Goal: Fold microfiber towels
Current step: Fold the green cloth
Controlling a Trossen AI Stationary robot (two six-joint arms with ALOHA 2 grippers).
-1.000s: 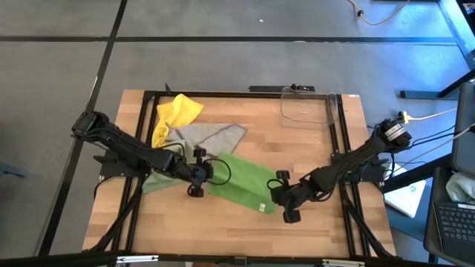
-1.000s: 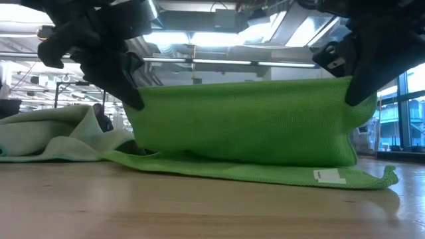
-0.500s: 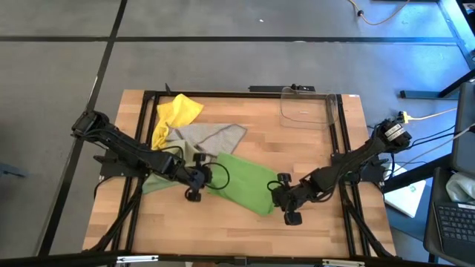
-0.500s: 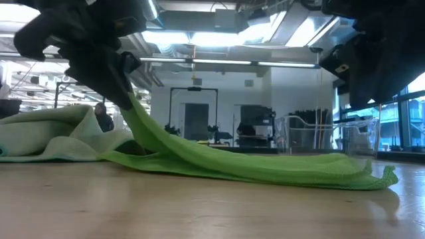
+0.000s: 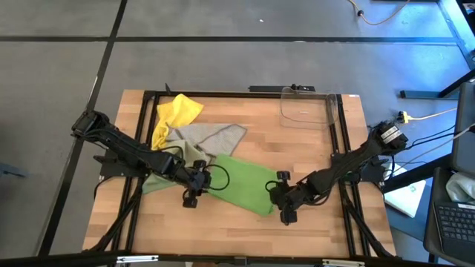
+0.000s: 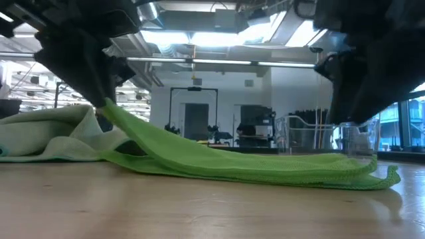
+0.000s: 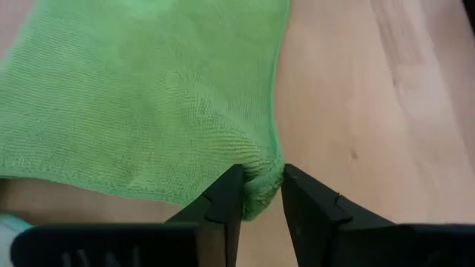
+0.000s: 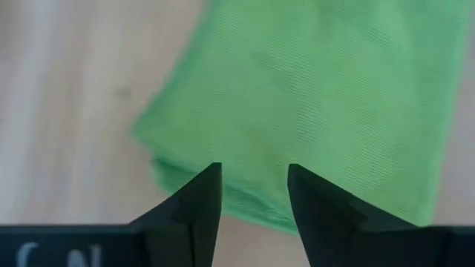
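The bright green towel [image 5: 241, 182] lies folded over on itself in the middle of the table, flat except for its left corner. My left gripper [image 7: 261, 174] is shut on that corner, which stays raised [image 6: 109, 109]. My right gripper [image 8: 254, 174] hovers open just above the towel's right end [image 6: 358, 169], touching nothing. A pale olive towel [image 6: 46, 136] lies crumpled under my left arm. A yellow towel [image 5: 178, 111] and a grey-beige towel [image 5: 211, 137] lie bunched at the far left. My left gripper pinches the green towel's left corner [image 7: 260, 165] between its two fingertips. The fingers come slanting down from the table's left. The corner bunches between them and is lifted, while the rest of the towel slopes down from it [image 6: 172, 149] and lies on the table.
A clear plastic bin [image 5: 304, 107] stands at the far right of the table. Bare wood stretches along the near edge [image 5: 237, 233]. A black frame [image 5: 334, 141] runs around the tabletop.
A second ago both grippers held the green towel's upper edge raised, with the sheet standing upright. My right gripper has let go, and the raised half has fallen flat over the lower half. The left corner stays in my left gripper, now lower.
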